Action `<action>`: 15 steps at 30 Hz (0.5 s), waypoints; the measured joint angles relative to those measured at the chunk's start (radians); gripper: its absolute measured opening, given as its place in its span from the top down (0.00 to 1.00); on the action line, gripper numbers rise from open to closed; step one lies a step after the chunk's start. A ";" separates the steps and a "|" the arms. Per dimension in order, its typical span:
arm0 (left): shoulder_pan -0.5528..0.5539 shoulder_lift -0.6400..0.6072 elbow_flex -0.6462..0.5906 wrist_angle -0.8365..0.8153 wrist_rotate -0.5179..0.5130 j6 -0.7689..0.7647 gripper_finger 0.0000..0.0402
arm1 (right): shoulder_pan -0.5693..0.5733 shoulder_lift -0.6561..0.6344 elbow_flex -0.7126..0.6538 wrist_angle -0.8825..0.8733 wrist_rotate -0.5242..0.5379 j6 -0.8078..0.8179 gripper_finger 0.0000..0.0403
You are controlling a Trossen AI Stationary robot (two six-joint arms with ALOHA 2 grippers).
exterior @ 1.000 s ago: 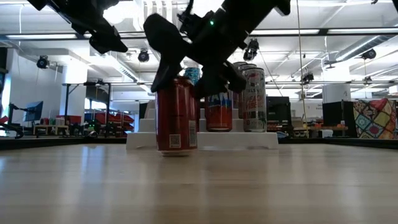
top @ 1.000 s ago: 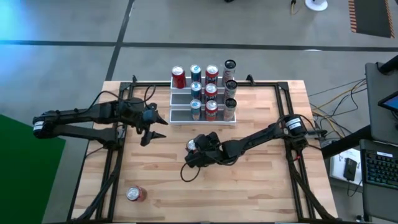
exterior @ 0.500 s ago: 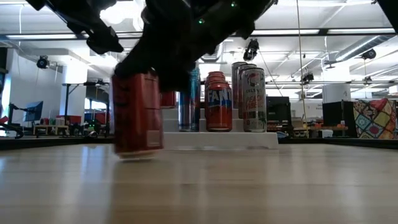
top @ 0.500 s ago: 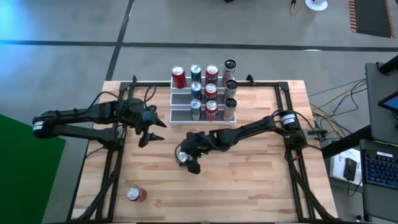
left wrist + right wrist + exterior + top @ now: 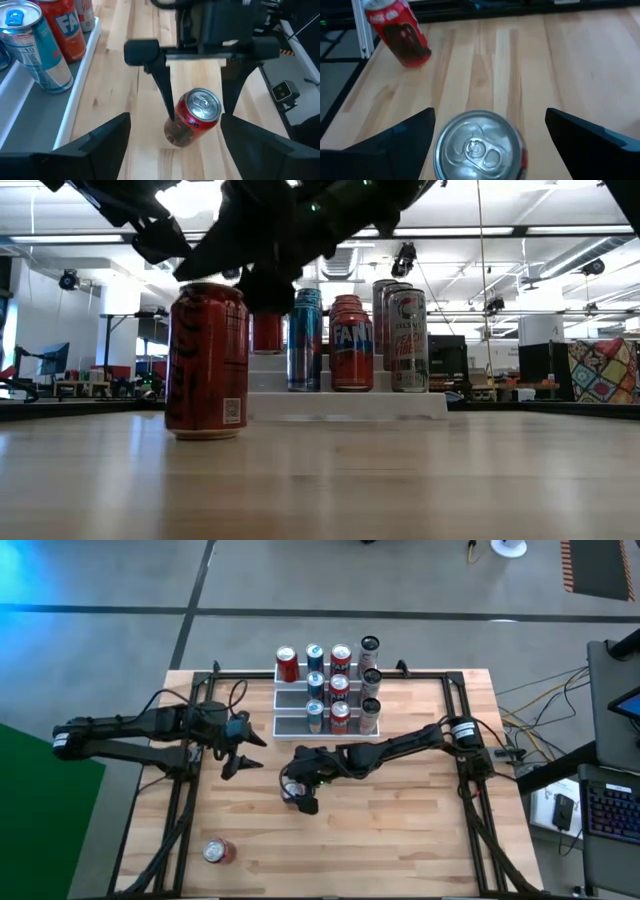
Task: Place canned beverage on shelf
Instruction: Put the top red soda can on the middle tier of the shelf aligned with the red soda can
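A red can stands upright on its base on the wooden table, in front of the shelf; it also shows in the low view and the left wrist view. My right gripper is open, with one finger on either side of the can's top and a gap at each side. The shelf's three steps hold several cans. My left gripper hangs open left of the shelf, pointing at the red can and touching nothing.
A second red can lies near the table's front left corner, also seen in the right wrist view. Black frame rails run along both sides of the table. Bare wood lies to the right of the standing can.
My right gripper has carried the red can toward the table's left edge and a little toward the near edge, rolling its wrist on the way. The can now stands upright on the table. The gripper has opened and let go of it.
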 joint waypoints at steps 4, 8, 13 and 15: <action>0.000 0.011 0.000 0.004 -0.007 0.000 0.19 | -0.006 -0.012 0.023 -0.020 0.002 -0.012 0.08; -0.001 0.030 0.000 0.007 -0.006 0.000 0.10 | -0.017 -0.013 0.078 -0.101 0.006 0.025 0.08; -0.001 0.065 0.000 0.016 0.027 0.015 0.03 | -0.026 -0.014 0.153 -0.205 0.030 0.087 0.08; -0.002 0.074 0.000 0.030 0.027 0.017 0.03 | -0.023 -0.018 0.183 -0.226 0.029 0.088 0.08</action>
